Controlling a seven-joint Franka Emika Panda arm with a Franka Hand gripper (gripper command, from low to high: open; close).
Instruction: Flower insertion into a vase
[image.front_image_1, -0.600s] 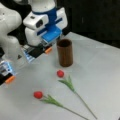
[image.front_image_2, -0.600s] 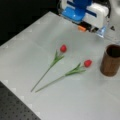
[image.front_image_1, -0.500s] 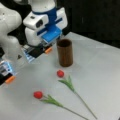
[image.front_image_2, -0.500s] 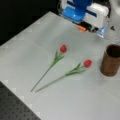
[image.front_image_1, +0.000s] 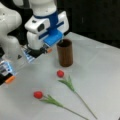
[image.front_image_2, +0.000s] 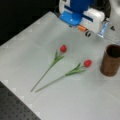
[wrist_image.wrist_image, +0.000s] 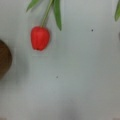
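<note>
vase (image.front_image_1: 65, 55) (image.front_image_2: 111, 63) (wrist_image.wrist_image: 4, 59): upright on the table (image.front_image_1: 100, 75) (image.front_image_2: 30, 50), long axis vertical, open mouth up; dark-brown straight-sided cylinder; toward a front view's top centre at the first point, at a front view's right edge at the second; only a brown sliver at the left edge in the wrist view.
vase contents: interior dark, nothing seen sticking out of the rim.
near flower (image.front_image_1: 60, 73) (image.front_image_2: 87, 63) (wrist_image.wrist_image: 40, 38): flat on the table, red head just beside the vase base, not touching; stem (image.front_image_1: 82, 102) (image.front_image_2: 55, 81) runs away from the vase, toward a front view's bottom right at the first point, toward a front view's bottom left at the second; in the wrist view head points down, stem going up out of the top edge.
far flower (image.front_image_1: 38, 94) (image.front_image_2: 63, 48): flat on the table, roughly parallel to the near flower, head well apart from the vase; stem (image.front_image_1: 65, 108) (image.front_image_2: 45, 75) trails the same way.
pincer (image.front_image_1: 37, 53) (image.front_image_2: 95, 31): above the table behind the vase, clear of both flowers, holding nothing visible; fingers not seen in the wrist view; spread wide.
arm (image.front_image_1: 46, 22) (image.front_image_2: 80, 12): white and blue body hanging over the table's far edge.
task state: both flowers on the table, none in the vase.
</note>
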